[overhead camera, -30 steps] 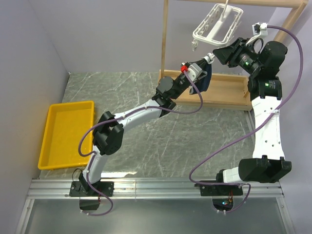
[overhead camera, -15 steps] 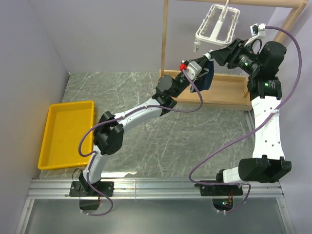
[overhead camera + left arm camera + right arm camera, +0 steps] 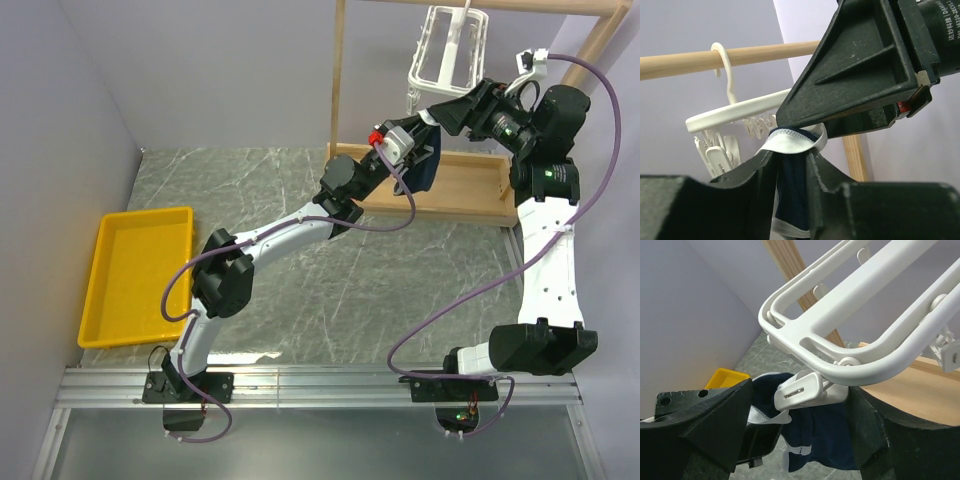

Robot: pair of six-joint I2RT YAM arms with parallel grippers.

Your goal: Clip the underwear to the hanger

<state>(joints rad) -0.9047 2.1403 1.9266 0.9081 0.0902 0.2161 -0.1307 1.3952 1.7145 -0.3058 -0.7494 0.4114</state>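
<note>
The navy underwear [image 3: 426, 165] with white trim hangs from my left gripper [image 3: 420, 135], raised just under the white hanger [image 3: 447, 50] on the wooden rod. In the left wrist view the left gripper [image 3: 792, 156] is slightly open around the underwear's [image 3: 792, 192] waistband, and the hanger [image 3: 735, 112] hangs behind. My right gripper [image 3: 450, 108] is right beside it. In the right wrist view the right gripper [image 3: 800, 410] is open around a hanger clip [image 3: 800, 389] under the hanger's frame [image 3: 855, 305]. The underwear [image 3: 825, 435] lies just below that clip, its white trim at the clip's tip.
The light wooden rack has an upright post [image 3: 337, 80], a top rod [image 3: 690, 62] and a base board [image 3: 470, 185] under both grippers. A yellow tray [image 3: 135, 275] sits at the table's left. Grey walls stand behind and to the left.
The hanger has swung up and to the right, standing more upright. My right gripper has opened wider around the clip. My left gripper has lifted the underwear slightly toward it.
</note>
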